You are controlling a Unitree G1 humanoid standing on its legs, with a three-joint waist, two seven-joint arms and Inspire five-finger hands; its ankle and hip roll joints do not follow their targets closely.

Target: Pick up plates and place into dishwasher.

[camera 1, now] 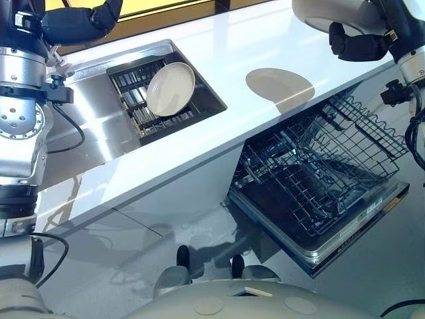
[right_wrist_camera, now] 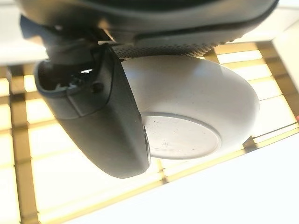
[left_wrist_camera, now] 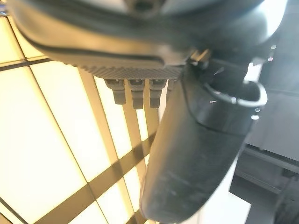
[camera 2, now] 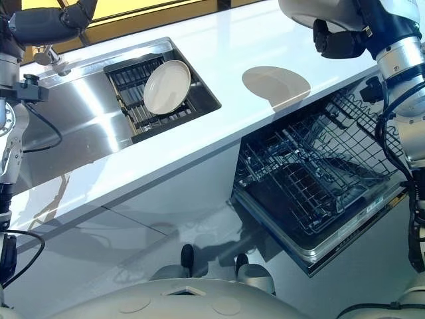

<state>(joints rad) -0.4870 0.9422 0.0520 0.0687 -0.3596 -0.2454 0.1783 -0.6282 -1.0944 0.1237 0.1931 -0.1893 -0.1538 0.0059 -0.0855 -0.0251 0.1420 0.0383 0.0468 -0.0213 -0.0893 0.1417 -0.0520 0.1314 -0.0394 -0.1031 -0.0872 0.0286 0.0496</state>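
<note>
Below the right hand (camera 1: 358,43), clamped on a white plate (right_wrist_camera: 196,107), sits the dishwasher rack (camera 1: 319,166); the left hand (camera 1: 80,20) is open and empty

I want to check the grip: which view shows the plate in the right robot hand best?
The right wrist view: the plate shows its underside, gripped by the right robot hand. Both eye views catch part of it at the top edge.
</note>
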